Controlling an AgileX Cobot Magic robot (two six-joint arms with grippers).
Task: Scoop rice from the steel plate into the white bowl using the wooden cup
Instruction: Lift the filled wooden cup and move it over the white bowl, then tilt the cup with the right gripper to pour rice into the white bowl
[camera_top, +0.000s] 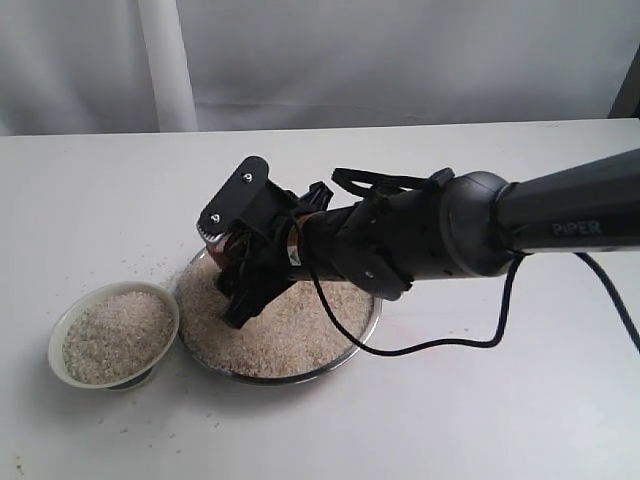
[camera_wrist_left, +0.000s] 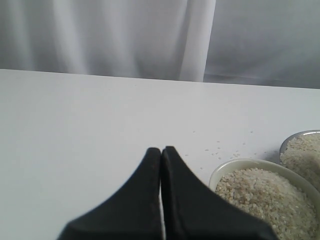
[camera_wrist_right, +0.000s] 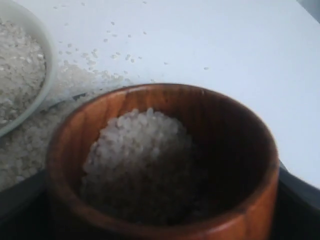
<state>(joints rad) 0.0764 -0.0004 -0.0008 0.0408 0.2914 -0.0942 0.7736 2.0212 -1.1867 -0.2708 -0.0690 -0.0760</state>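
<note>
**Worktop** (camera_top: 450, 430): white, matt; carries every item below.

**1. White bowl** (camera_top: 58, 338): nearest item in the exterior view, at the front left. Small, round, cream-white. Contents: rice (camera_top: 112, 335), filling it to just under the rim with a fairly level surface. It stands just beside the steel plate; whether the rims touch cannot be told.

**2. Steel plate** (camera_top: 352, 352): just behind and to the right of the bowl. Wide, shallow, shiny rim. Contents: a broad, loose bed of rice covering most of the base.

**3. Cable** (camera_top: 450, 345): black, looping down from the right arm onto the worktop, right of the plate.

**4. Wooden cup** (camera_wrist_right: 230, 135): reddish-brown with a dark interior, over the far left part of the plate. Contents: a mound of rice banked against one side of the inner wall, with the opposite wall bare.

**5. Right end effector** (camera_top: 245, 275): black, reaching in from the right over the plate. Clamped on the wooden cup, with a finger on either side.

**6. Left end effector** (camera_wrist_left: 161, 152): outside the exterior view. Fingers pressed together and empty, over bare worktop near the bowl.

**7. Loose grains** (camera_top: 150, 262): scattered on the worktop behind the bowl and plate.

**8. Curtain** (camera_top: 350, 60): white, hanging behind the far edge.
</note>
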